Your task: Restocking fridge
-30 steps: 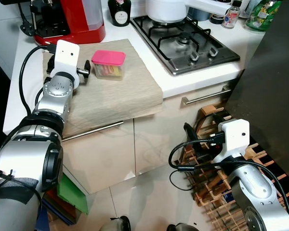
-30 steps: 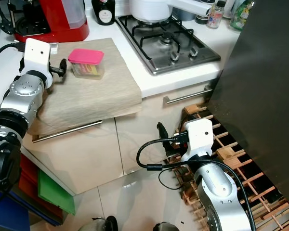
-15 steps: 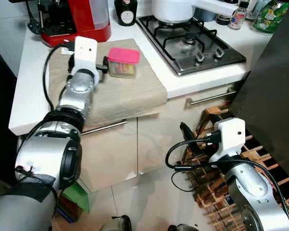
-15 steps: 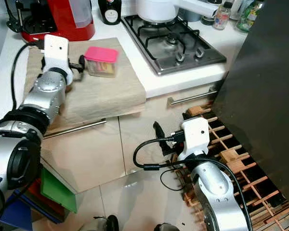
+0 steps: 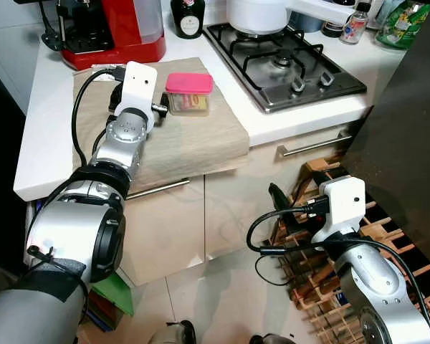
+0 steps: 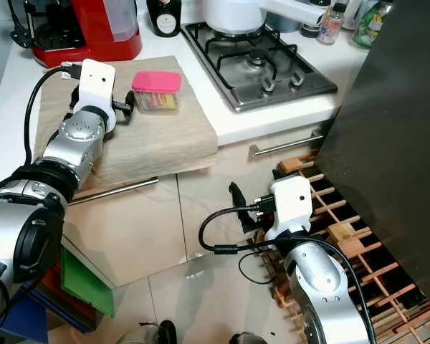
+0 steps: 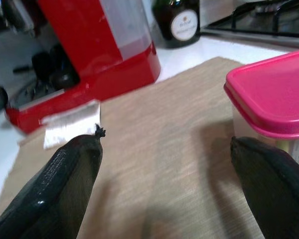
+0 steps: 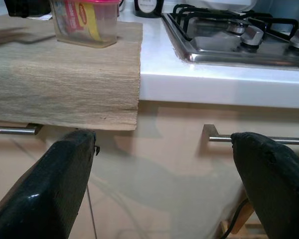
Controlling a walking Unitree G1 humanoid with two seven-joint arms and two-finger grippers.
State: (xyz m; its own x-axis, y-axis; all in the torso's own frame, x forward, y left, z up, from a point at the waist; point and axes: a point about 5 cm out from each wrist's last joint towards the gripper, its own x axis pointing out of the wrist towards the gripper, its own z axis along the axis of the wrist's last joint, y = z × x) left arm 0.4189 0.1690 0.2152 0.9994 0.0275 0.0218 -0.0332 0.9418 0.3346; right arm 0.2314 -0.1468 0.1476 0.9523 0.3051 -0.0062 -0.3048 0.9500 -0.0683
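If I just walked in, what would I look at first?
Probably the container with the bright pink lid, sitting on the beige cloth on the counter, with the left gripper open right beside it. Behind them stands a big red coffee machine, and to the side is a steel gas hob. The right gripper hangs open, low by the cabinet doors.

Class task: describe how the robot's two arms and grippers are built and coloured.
Both arms are rounded silver segments with black joint rings. A white boxy camera module tops each wrist, fed by a looping black cable. The left gripper and right gripper each have two long black fingers.
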